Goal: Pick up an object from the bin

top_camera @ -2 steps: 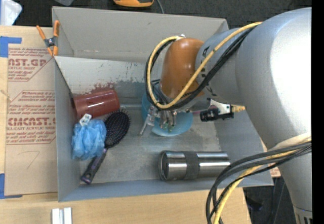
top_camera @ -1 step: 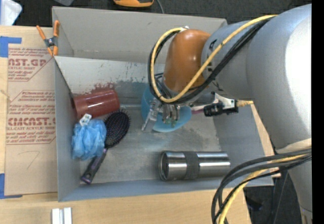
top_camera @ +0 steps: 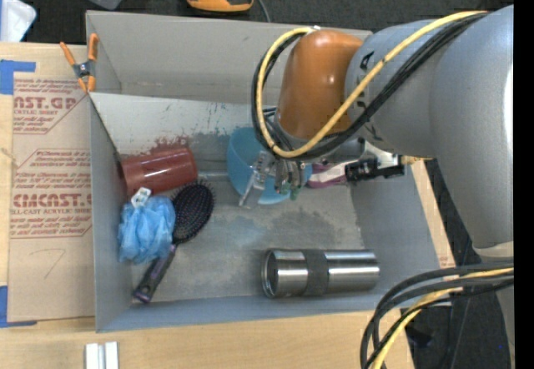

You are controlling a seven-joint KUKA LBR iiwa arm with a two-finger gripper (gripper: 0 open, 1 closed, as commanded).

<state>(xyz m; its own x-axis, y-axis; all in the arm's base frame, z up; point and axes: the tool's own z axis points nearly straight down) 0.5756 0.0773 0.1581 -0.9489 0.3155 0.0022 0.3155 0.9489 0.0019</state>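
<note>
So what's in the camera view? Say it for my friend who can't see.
A robot arm's gripper hangs over a light blue cup near the middle of a grey metal bin. At the left lie a red cup, a blue bath puff and a black hairbrush; a shiny metal flask lies at the bottom of the view.

A dark red cup [top_camera: 158, 171] lies on its side at the left. Just below it sits a blue bath sponge [top_camera: 143, 229], touching a black hairbrush [top_camera: 193, 209]. A steel flask [top_camera: 321, 273], perhaps a thermos, lies well apart at the lower right.
</note>
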